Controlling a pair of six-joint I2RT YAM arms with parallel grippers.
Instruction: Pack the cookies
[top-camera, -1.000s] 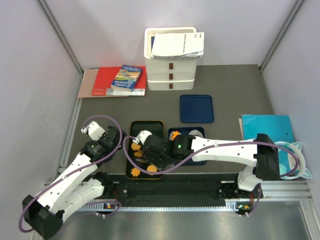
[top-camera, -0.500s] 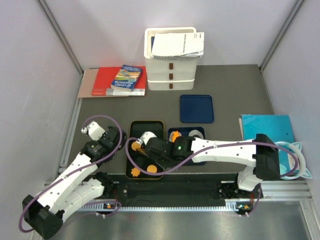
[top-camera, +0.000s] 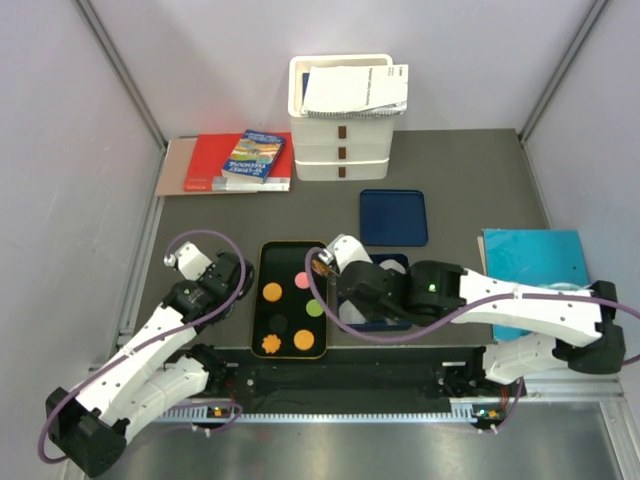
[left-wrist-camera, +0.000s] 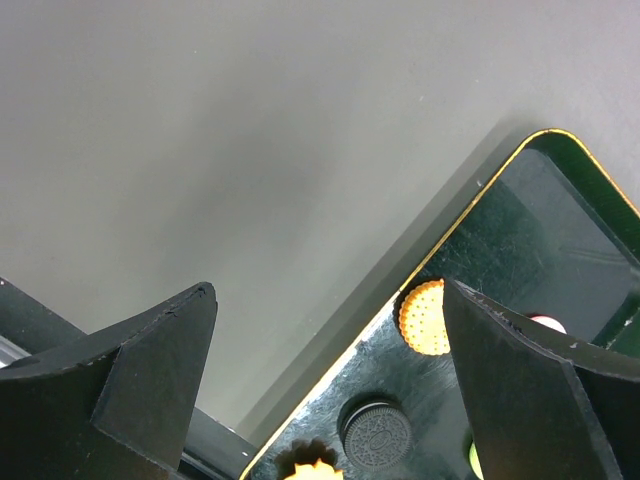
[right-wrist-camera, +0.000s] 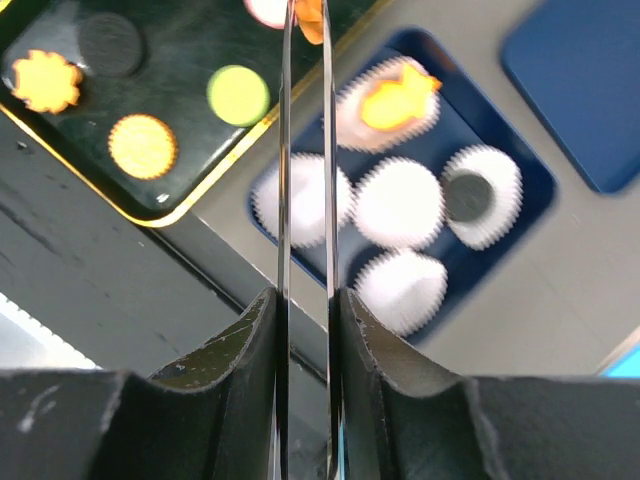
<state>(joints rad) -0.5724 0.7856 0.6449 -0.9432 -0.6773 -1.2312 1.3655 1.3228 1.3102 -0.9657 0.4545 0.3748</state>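
right pincer (top-camera: 322, 263): clamped on orange cookie (right-wrist-camera: 309, 22), which stands on edge, flat faces against the fingers
left pincer (left-wrist-camera: 328, 290): wide apart, empty
other cookies (top-camera: 272, 292): flat in black tray (top-camera: 285, 258)

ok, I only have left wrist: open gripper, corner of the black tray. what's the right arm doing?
Observer: The right gripper is at the right rim of the black tray, shut on an orange cookie.
Operator: anything packed?
Observer: Two of the five paper cups in the blue cup tray are filled, one with an orange fish cookie, one with a black cookie.
Operator: how many left to pick?
Observer: Six loose cookies lie on the black tray.
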